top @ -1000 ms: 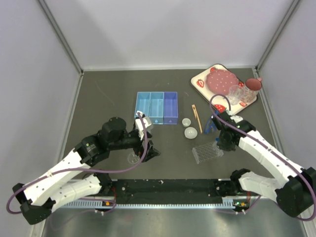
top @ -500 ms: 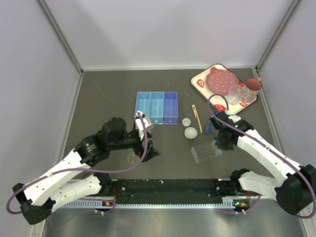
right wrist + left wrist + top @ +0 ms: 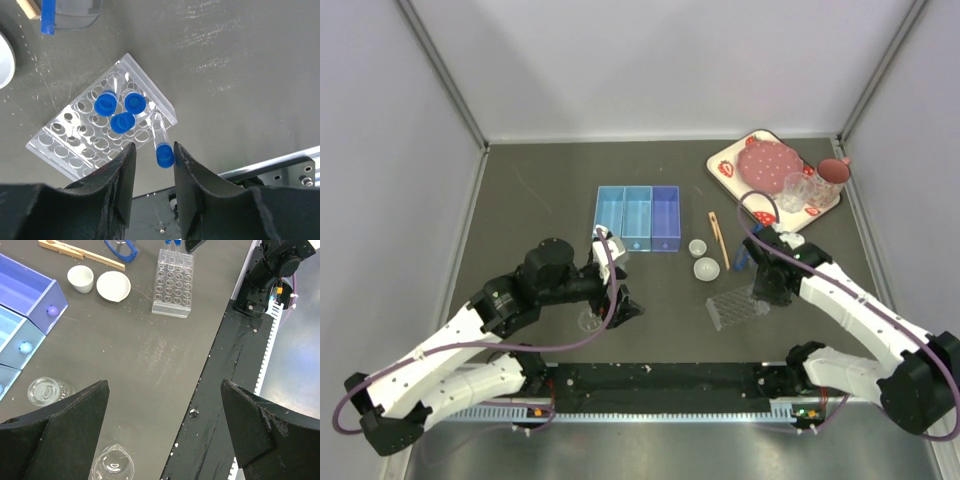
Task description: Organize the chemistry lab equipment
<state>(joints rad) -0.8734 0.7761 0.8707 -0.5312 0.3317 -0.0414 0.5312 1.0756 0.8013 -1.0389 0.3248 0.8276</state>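
In the right wrist view, the clear well rack (image 3: 85, 137) lies on the dark table with three blue-capped tubes (image 3: 122, 122) standing in it. A fourth tube (image 3: 160, 131) leans out of a corner well. Its blue cap (image 3: 164, 155) sits between the fingers of my right gripper (image 3: 154, 150), whose jaws stand slightly apart, with a gap on the left side. From above, the right gripper (image 3: 767, 290) hangs over the rack (image 3: 738, 307). My left gripper (image 3: 164, 390) is wide open above the table, with a small clear dish (image 3: 112, 466) by its left finger.
A second clear dish (image 3: 46, 391) sits near the blue bins (image 3: 637, 218). A white cup (image 3: 697, 247), a white dish (image 3: 706, 268), wooden tongs (image 3: 718, 238) and blue pieces (image 3: 742, 255) lie mid-table. The strawberry-print tray (image 3: 725, 160) is at the back right.
My right gripper's jaws have parted around the tube's cap, and the right wrist has shifted slightly left. The left arm has barely moved.
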